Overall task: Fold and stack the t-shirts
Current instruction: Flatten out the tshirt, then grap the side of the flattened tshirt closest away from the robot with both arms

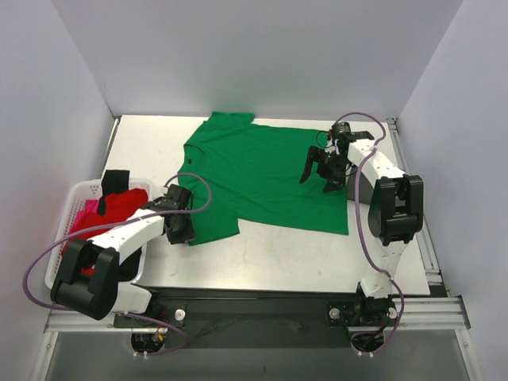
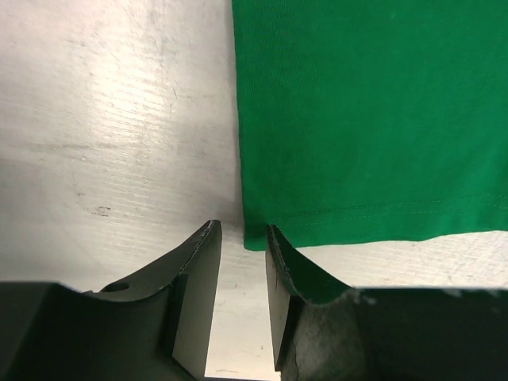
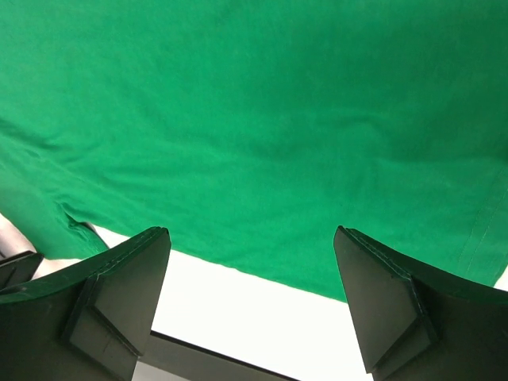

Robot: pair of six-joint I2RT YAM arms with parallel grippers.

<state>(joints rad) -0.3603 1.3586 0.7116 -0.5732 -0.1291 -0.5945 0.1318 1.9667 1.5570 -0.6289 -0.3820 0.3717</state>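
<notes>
A bright green t-shirt (image 1: 262,171) lies spread flat on the metal table (image 1: 302,254). My left gripper (image 1: 184,234) is low at its near left corner. In the left wrist view the left gripper (image 2: 242,226) has a narrow gap showing bare table, and the green t-shirt (image 2: 365,119) ends at a corner just ahead of the right fingertip, not pinched. My right gripper (image 1: 317,181) hovers over the shirt's right part. Seen from the right wrist, the right gripper (image 3: 252,232) is wide open and empty above the edge of the green t-shirt (image 3: 254,119).
A white lattice basket (image 1: 75,198) stands at the table's left edge, next to the left arm. It holds a red t-shirt (image 1: 119,206), a pink one (image 1: 86,208) and a black one (image 1: 115,181). White walls enclose the table on three sides.
</notes>
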